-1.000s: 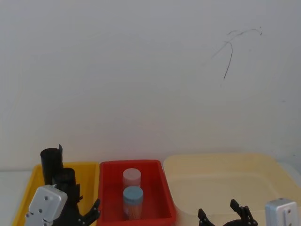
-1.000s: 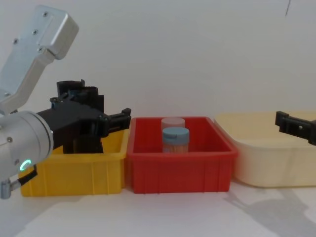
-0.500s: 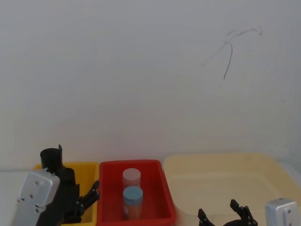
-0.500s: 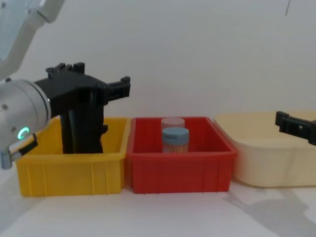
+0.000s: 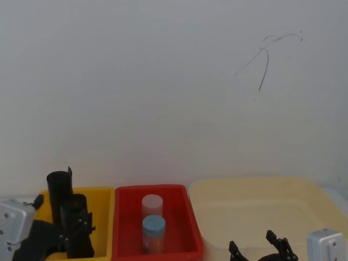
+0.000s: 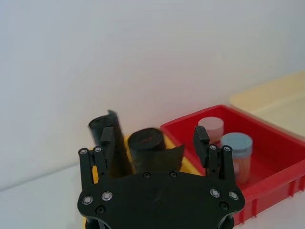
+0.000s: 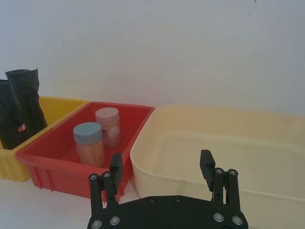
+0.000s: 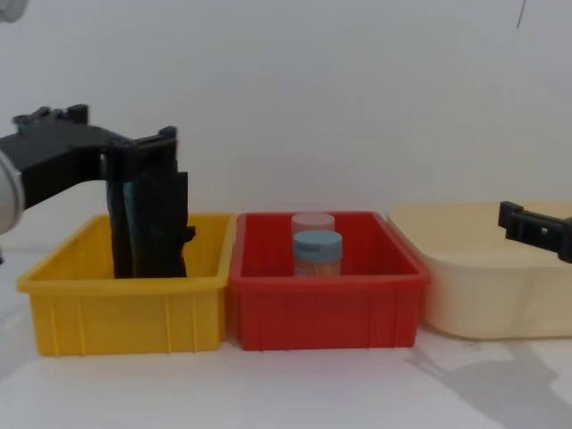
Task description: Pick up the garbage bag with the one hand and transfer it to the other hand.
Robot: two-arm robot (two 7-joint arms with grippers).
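The garbage bag (image 6: pixel 147 145) is stood upright in the yellow bin (image 8: pixel 125 313), with a second black roll (image 6: pixel 102 128) just behind it. The left claw (image 6: pixel 153 137) is held spread at the bag's top, one finger to either side. The bag is thus flanked but, as far as can be made out, not touched. The right claw (image 7: pixel 161 167) is held open and empty near the cream tub (image 7: pixel 267 143), well apart from the bag. Two jars (image 8: pixel 317 255) are seen in the red bin (image 8: pixel 326 313) between.
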